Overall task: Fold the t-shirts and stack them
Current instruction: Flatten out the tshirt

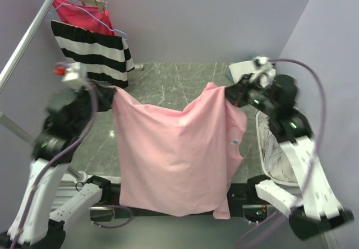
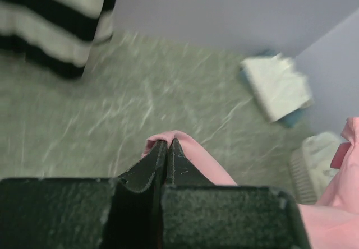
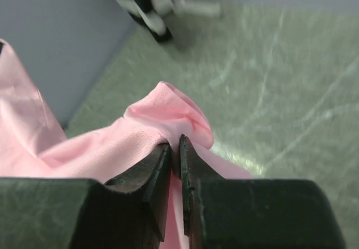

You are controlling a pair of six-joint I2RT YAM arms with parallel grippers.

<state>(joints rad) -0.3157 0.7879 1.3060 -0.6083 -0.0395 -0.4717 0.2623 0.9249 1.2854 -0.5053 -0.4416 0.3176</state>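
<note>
The light pink t-shirt (image 1: 174,153) hangs spread in the air between both arms, its lower edge reaching past the table's near edge. My left gripper (image 1: 114,95) is shut on its left top corner, seen as a pink fold (image 2: 185,148) at the fingertips in the left wrist view. My right gripper (image 1: 224,93) is shut on its right top corner, a bunched pink fold (image 3: 168,114) in the right wrist view. A small pale mark (image 1: 183,121) shows near the shirt's middle. A folded cream-white and blue stack (image 2: 277,86) lies at the table's far right.
A black-and-white striped garment (image 1: 92,52) and a magenta-red one (image 1: 84,16) hang on a rack (image 1: 25,41) at the back left. A white basket (image 1: 275,153) with pale cloth stands at the right. The green marble table (image 1: 168,83) shows behind the shirt.
</note>
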